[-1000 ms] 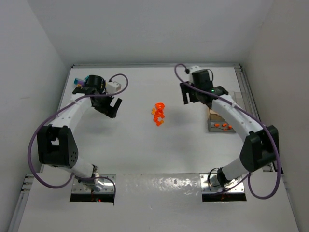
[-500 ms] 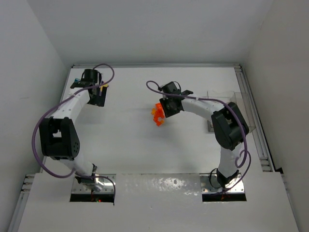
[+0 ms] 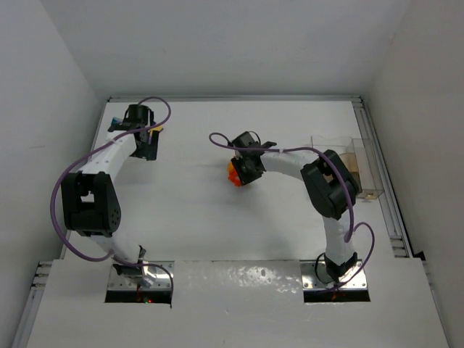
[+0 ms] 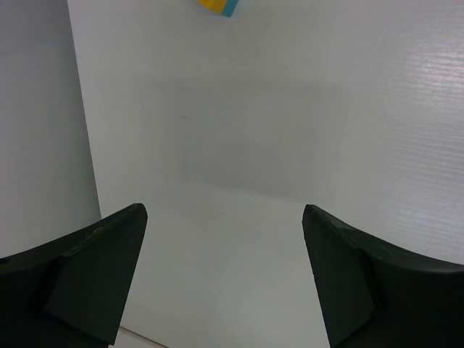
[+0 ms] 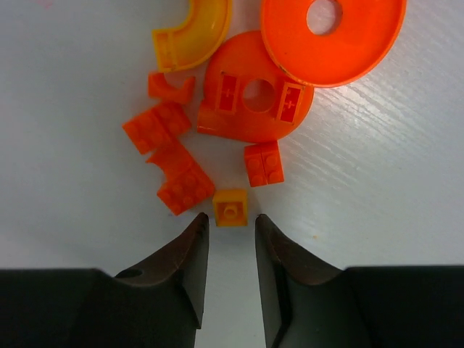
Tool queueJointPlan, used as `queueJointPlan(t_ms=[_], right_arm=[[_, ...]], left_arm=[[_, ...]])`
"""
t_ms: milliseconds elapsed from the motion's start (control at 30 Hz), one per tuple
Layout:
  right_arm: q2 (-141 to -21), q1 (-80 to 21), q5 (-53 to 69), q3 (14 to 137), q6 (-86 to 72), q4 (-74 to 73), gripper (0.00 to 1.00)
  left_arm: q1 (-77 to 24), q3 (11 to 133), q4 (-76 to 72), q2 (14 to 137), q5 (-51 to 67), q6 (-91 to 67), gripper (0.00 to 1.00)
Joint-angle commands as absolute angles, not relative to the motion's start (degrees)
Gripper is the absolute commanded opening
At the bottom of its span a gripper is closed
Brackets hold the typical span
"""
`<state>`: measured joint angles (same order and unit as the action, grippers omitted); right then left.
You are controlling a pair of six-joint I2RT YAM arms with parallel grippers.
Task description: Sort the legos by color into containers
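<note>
In the right wrist view a pile of orange legos (image 5: 174, 156) lies on the white table, with two orange discs (image 5: 330, 36) and a yellow curved piece (image 5: 192, 36). A small yellow-orange brick (image 5: 230, 206) sits between the tips of my right gripper (image 5: 230, 222), which is open narrowly. From above, that gripper (image 3: 243, 168) hangs over the orange pile (image 3: 233, 172). My left gripper (image 4: 223, 212) is open wide over bare table at the back left (image 3: 145, 143); a yellow and teal lego (image 4: 217, 5) lies ahead of it. The clear containers (image 3: 360, 172) stand far right.
White walls close in the table on the left, back and right. The left gripper is close to the left wall (image 4: 36, 130). A metal rail (image 3: 384, 188) runs along the right edge beside the containers.
The right arm swung from the containers over to the orange pile and its jaws narrowed. The left arm moved back toward the rear left corner.
</note>
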<state>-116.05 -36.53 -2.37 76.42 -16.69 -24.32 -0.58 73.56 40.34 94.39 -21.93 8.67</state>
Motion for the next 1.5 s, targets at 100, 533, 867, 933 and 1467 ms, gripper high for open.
queueJointPlan(t_ms=[100,533,867,933,1467], right_arm=[[-117.6,-36.65,-3.16,80.15,-16.96,-23.03,0.28],[-118.39,-36.56,-3.16,79.81,-17.58,-23.2,0.22],[-115.5,-36.3,-5.36,78.84,-16.44,-26.45,0.0],[-112.95,-35.25,-5.54,77.44,-17.05,-26.54,0.0],[-89.03,-0.45,-16.26,65.48,-22.5,-27.25,0.0]], left_arm=[[-0.09,74.09,38.67,91.67,-23.47,7.74,0.87],[-0.09,74.09,38.5,91.32,-23.82,7.91,0.87],[-0.09,73.65,38.23,90.7,-23.91,8.09,0.88],[-0.09,73.65,38.32,90.7,-24.08,8.17,0.88],[-7.29,81.3,53.26,92.36,9.92,32.08,1.0]])
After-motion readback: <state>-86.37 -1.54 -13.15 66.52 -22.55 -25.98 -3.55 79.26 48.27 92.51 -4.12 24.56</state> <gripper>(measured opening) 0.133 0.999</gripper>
